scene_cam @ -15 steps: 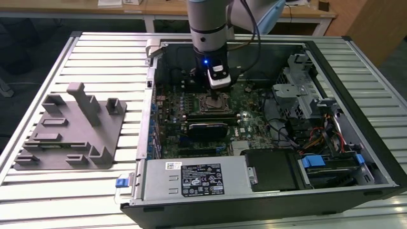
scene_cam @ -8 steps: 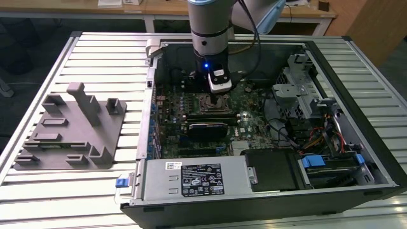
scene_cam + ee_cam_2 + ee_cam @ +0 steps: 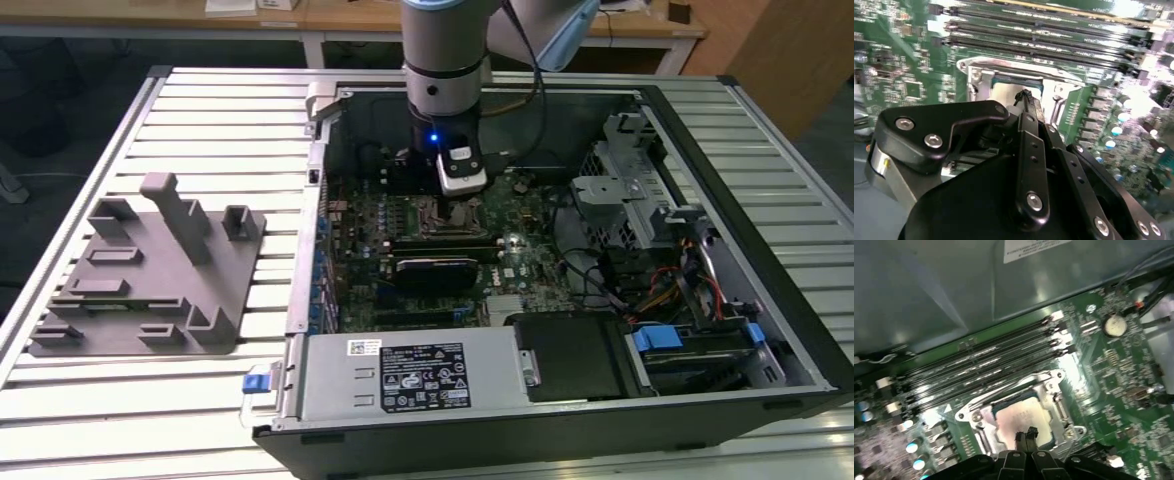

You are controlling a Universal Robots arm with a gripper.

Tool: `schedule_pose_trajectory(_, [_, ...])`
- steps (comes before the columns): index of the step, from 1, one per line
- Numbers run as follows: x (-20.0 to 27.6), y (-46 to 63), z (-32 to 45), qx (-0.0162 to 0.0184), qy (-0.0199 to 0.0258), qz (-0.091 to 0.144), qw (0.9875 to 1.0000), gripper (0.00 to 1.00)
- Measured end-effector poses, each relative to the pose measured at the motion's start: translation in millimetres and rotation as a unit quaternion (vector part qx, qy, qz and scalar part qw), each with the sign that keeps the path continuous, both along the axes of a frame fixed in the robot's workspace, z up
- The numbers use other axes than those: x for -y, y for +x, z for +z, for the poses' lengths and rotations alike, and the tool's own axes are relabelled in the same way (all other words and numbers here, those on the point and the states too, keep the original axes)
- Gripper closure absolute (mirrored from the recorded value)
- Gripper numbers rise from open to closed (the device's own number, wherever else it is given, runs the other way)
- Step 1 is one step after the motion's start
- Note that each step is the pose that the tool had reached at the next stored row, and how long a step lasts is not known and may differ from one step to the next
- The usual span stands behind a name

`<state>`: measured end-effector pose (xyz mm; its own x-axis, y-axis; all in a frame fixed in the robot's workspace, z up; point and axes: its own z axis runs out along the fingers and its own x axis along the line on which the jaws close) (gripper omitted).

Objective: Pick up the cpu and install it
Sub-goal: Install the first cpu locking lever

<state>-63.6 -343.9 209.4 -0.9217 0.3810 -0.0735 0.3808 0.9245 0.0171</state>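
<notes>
Exterior view: my arm comes down from above into an open computer case [image 3: 561,400] that lies on its side on a ribbed metal tabletop [image 3: 200,110]. My fingers [image 3: 461,205] are low over the green motherboard [image 3: 534,255], in its upper middle part, just above the black memory slots. From here I can see only part of the cpu, because my fingers are in front of it. On the exterior view's left, well apart from the case, a grey plastic fixture [image 3: 147,275] with upright posts stands on the tabletop. A silver power supply [image 3: 407,375] with a label sits at the near edge of the case.

Second wrist view: the black links of my tool take the lower half of the picture. My fingers [image 3: 1026,100] are together at a thin tip, with no gap that I can see between them. The tip stands directly over the cpu [image 3: 1006,92], whose pale metal top shows inside the silver socket frame [image 3: 979,70]. I cannot tell if the tip touches the chip or is only just above it. Beyond the socket run the long black memory slots [image 3: 1044,37].

First wrist view: the cpu [image 3: 1021,415] lies flat in the socket frame [image 3: 971,415], its pale top showing a thin tan rim. My fingers [image 3: 1025,436] are closed to a narrow black point at the near edge of the chip. They hold nothing. The memory slots [image 3: 984,357] lie beside the socket, and a round coin battery [image 3: 1115,325] is further away on the board.
</notes>
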Motion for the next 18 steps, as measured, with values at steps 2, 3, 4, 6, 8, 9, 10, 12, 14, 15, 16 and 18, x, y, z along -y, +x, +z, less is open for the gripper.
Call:
schedule_pose_trajectory(2, [0.0, 3.6, 0.0, -0.0119, 0.0000, 0.000, 0.9999, 0.89])
schedule_pose_trajectory(3, [0.0, 4.3, 0.0, -0.0131, -0.0001, 0.000, 0.9999, 0.89])
schedule_pose_trajectory(4, [0.0, 4.3, 0.0, -0.0132, 0.0000, 0.000, 0.9999, 0.89])
schedule_pose_trajectory(6, [0.0, 4.5, 0.0, -0.0132, 0.0000, 0.000, 0.9999, 0.89])
schedule_pose_trajectory(8, [0.0, 6.0, 0.0, -0.0132, 0.0000, 0.000, 0.9999, 0.89])
schedule_pose_trajectory(9, [-0.1, 8.0, 0.0, -0.0132, 0.0000, 0.000, 0.9999, 0.89])
schedule_pose_trajectory(10, [0.0, 10.3, 0.0, -0.0132, 0.0000, 0.000, 0.9999, 0.89])
schedule_pose_trajectory(12, [0.0, 14.7, 0.0, -0.0132, 0.0000, 0.000, 0.9999, 0.89])
schedule_pose_trajectory(14, [0.1, 17.3, 0.0, -0.0132, -0.0001, 0.002, 0.9999, 0.89])
schedule_pose_trajectory(15, [0.1, 17.7, 0.0, -0.0132, -0.0001, 0.005, 0.9999, 0.89])
schedule_pose_trajectory(16, [0.0, 17.7, -0.1, -0.0132, -0.0002, 0.010, 0.9999, 0.89])
schedule_pose_trajectory(18, [0.0, 17.7, 0.0, -0.0132, -0.0003, 0.021, 0.9997, 0.89])
